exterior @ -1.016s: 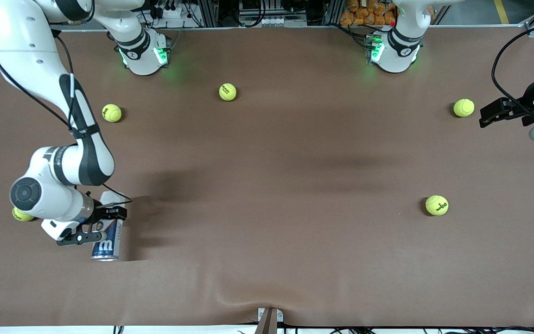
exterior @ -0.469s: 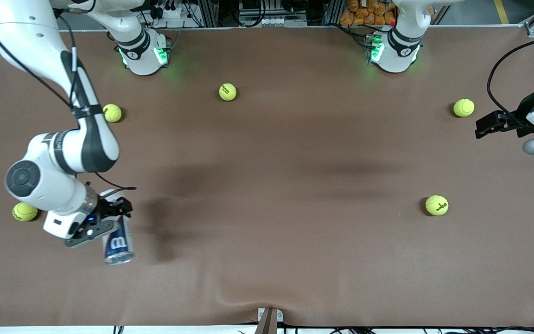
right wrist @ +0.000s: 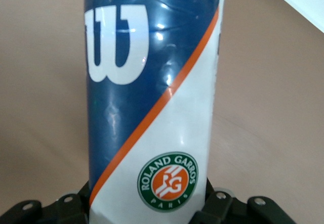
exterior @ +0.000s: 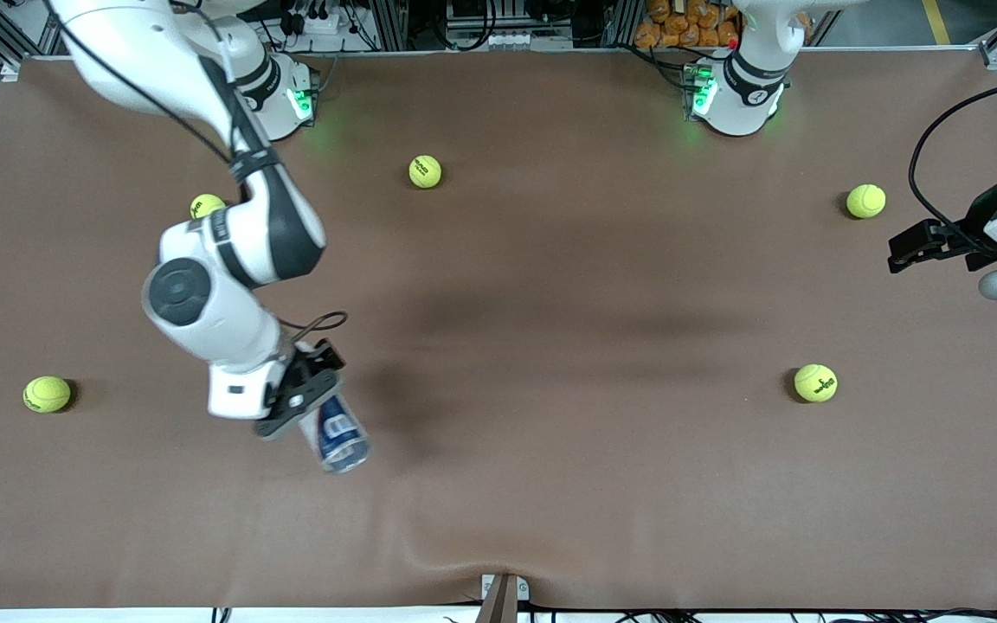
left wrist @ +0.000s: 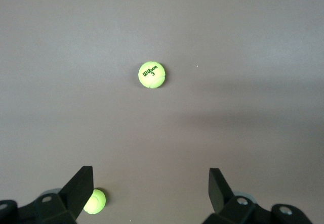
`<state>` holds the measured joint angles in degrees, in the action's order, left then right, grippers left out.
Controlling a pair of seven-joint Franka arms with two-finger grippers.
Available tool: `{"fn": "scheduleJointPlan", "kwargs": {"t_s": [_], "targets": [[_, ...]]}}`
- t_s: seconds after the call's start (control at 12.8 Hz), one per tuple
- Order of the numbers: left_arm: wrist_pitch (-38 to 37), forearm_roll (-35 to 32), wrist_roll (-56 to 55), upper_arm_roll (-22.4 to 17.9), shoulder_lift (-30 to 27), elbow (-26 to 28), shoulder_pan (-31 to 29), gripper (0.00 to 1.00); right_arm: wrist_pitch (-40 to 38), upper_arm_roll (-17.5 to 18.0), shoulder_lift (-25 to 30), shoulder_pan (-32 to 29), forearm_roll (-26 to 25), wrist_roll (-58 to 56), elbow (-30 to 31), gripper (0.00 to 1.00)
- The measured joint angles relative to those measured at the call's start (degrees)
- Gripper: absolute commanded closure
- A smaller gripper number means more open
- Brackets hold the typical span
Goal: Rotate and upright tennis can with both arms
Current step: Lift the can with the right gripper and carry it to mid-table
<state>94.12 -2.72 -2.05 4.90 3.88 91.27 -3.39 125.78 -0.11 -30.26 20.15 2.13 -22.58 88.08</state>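
While my right gripper (exterior: 306,391) pinches the can (exterior: 338,433) above the mat (exterior: 550,484), I see the tube jutting from its fingers toward five o'clock, navy end outward. At three o'clock, my left gripper (exterior: 898,248) waits near a ball (exterior: 865,201), fingers spread.

The tennis can (exterior: 336,433) is blurred, its upper end hidden by the right gripper (exterior: 304,391). One tennis ball (exterior: 202,205) is half hidden under the right arm (exterior: 230,251).
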Motion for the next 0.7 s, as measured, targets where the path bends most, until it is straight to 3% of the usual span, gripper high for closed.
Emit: {"fn": "scheduleJointPlan", "kwargs": {"t_s": [0.7], "targets": [[0.1,0.0,0.0,-0.1,0.3,-0.6,-0.7,0.00,0.8,0.0,-0.7,10.9,0.0,-12.2,-1.9,0.26]]}}
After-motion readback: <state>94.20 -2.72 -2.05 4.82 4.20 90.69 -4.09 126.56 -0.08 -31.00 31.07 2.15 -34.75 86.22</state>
